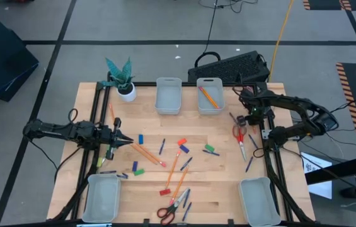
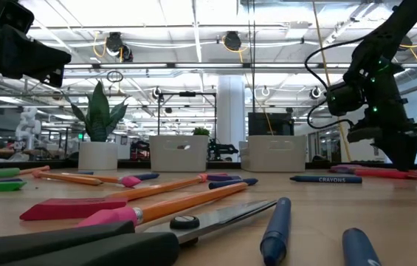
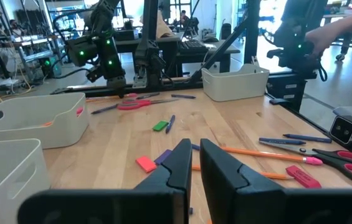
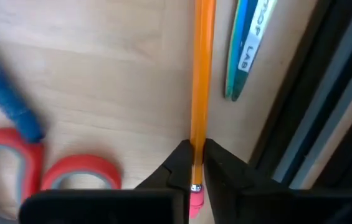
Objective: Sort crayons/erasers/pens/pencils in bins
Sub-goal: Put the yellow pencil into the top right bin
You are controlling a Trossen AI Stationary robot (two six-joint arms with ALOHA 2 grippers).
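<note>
My right gripper (image 1: 252, 120) is down at the table's right side, shut on an orange pencil (image 4: 202, 74) beside the red scissors (image 4: 70, 171). My left gripper (image 1: 129, 142) hovers at the table's left, fingers together (image 3: 194, 165), holding nothing. Loose orange pencils (image 1: 146, 153), dark blue pens (image 1: 248, 165) and red (image 1: 182, 149), green (image 1: 210, 149) and blue (image 1: 141, 139) erasers lie flat across the middle. Two bins (image 1: 168, 96) stand at the far edge; the right one (image 1: 210, 107) holds orange pencils. Two more bins (image 1: 102, 197) (image 1: 258, 200) stand at the near edge. My right gripper pinches the pencil between its two fingers just ahead of the metal ferrule and pink eraser end (image 4: 197, 149). The fingers come from above, pointing down, one on each side of the shaft. The pencil lies level along the wood; whether it is lifted clear I cannot tell.
A black frame rail (image 4: 325, 93) runs close along the pencil on the table's right edge. A second pair of scissors (image 1: 168, 213) lies at the near edge. A white plant pot (image 1: 125, 92) stands far left, and a black case with a handle lies beyond the far edge.
</note>
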